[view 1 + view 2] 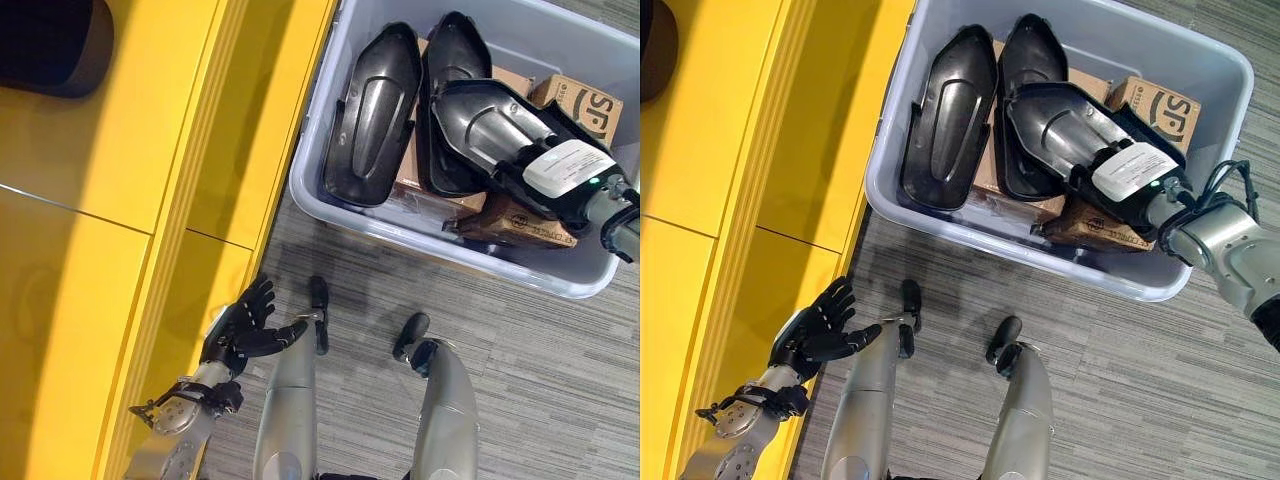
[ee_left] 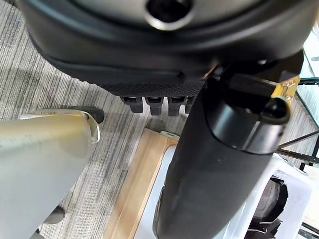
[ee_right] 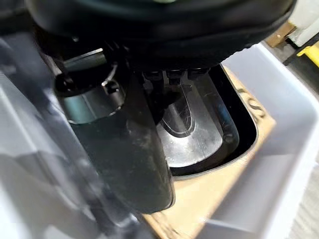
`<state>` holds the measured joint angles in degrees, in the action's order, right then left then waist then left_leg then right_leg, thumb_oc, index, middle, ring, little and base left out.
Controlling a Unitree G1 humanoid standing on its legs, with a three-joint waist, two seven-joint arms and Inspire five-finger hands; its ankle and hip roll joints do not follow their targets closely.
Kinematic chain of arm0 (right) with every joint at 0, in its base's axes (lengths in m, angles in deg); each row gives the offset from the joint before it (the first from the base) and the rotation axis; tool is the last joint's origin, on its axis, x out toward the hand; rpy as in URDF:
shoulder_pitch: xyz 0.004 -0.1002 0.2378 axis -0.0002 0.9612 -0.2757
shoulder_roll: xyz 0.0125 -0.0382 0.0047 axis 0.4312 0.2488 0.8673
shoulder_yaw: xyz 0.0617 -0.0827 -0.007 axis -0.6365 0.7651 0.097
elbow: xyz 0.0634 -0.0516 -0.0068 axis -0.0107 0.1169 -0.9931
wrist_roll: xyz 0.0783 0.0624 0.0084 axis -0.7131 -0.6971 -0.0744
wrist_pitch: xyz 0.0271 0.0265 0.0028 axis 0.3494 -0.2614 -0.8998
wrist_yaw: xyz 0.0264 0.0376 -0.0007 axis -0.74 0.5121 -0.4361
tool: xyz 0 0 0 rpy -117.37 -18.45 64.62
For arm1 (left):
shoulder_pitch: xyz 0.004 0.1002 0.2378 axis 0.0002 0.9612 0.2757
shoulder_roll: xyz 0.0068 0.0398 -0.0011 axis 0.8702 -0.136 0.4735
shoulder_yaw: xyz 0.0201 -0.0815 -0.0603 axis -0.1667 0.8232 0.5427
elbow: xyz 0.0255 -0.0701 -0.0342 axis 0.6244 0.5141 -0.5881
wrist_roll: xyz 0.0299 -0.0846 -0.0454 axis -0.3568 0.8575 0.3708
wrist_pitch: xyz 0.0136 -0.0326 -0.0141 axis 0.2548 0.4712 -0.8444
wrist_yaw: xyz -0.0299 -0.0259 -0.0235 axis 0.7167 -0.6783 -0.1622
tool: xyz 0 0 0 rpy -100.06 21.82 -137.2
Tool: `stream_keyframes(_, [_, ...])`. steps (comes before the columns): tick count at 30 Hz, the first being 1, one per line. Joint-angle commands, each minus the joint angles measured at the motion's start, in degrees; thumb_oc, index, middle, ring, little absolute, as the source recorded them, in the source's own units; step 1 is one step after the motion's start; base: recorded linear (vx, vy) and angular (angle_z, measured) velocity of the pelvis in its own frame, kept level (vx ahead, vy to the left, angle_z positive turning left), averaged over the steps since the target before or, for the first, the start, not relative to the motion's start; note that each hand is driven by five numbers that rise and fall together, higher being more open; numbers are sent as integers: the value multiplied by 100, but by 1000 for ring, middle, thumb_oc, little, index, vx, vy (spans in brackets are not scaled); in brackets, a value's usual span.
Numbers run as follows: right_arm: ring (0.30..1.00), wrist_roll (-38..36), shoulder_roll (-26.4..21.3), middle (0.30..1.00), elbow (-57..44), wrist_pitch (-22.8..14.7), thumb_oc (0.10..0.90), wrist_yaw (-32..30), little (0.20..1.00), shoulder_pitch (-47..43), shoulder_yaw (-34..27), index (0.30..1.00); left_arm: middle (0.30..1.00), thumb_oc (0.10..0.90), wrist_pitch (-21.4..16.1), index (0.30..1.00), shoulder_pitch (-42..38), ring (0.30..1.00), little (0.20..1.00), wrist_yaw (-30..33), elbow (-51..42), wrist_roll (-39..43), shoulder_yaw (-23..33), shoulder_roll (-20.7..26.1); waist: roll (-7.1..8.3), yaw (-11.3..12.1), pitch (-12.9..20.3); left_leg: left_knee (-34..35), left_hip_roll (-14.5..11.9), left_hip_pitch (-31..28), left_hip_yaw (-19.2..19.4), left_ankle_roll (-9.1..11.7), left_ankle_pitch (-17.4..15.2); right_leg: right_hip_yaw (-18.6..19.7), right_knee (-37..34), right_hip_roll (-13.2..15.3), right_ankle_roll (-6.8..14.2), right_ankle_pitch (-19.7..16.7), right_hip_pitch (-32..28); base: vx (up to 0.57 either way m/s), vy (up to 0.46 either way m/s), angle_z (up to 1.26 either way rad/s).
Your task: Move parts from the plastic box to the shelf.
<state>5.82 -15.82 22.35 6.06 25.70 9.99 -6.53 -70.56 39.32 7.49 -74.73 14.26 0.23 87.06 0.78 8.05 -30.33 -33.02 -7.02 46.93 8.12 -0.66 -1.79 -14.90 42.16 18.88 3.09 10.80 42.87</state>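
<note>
1. Grey striped carpet [image 1: 520, 370] covers the floor, with a yellow shelf [image 1: 130, 150] running along the robot's left side.
2. Just right of the shelf stands a pale plastic box [image 1: 940, 225], its near rim a little ahead of the left hand.
3. Inside the box lie three glossy black parts on top of brown cartons [image 1: 1155, 105].
4. One long part [image 1: 950, 115] lies on the side of the box nearest the shelf, well apart from the right hand.
5. A second part [image 1: 1032, 55] lies beside it, towards the far wall of the box.
6. The third part [image 1: 1065, 125] lies across the cartons, directly under the right hand.
7. Right hand [image 1: 1130, 170] reaches into the box from the right and sits on the near end of this third part; a white cover on the hand faces up.
8. From the right wrist view the thumb [image 3: 129, 149] lies along the part's edge and the fingers [image 3: 172, 77] point down into its hollow, but I cannot tell whether they are clamped on it.
9. Left hand [image 1: 240, 325] hangs low beside the shelf's edge, over the carpet, fingers spread and straight, holding nothing.
10. Dark object [image 1: 50, 45] rests on the shelf at its far end, well ahead of the left hand.
</note>
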Motion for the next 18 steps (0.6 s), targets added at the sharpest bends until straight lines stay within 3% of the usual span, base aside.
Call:
stream_keyframes(1, [1000, -431, 160, 1000, -500, -359, 900, -32, 1000, -224, -77, 1000, 1000, 900, -422, 1000, 203, 1000, 1000, -11, -595, 278, 20, 70, -107, 122, 54, -470, -352, -163, -688, 379, -790, 126, -221, 53, 398, -174, -203, 0, 0, 0])
stream_keyframes(7, [1000, -809, 88, 1000, -1117, -430, 900, 35, 1000, -254, -277, 1000, 1000, 900, -416, 1000, 207, 1000, 1000, 11, -633, 305, 76, 74, -39, 126, 54, -432, -351, -243, -679, 378, -796, 104, -223, 37, 404, -167, -273, 0, 0, 0])
stream_keyframes(18, [1000, -806, -214, 1000, -1140, -412, 900, -21, 1000, -410, -233, 1000, 1000, 900, -408, 1000, 225, 1000, 1000, 7, -643, 265, 141, 106, 49, 101, 54, -455, -380, -276, -696, 375, -811, 104, -238, 26, 407, -170, -326, 0, 0, 0])
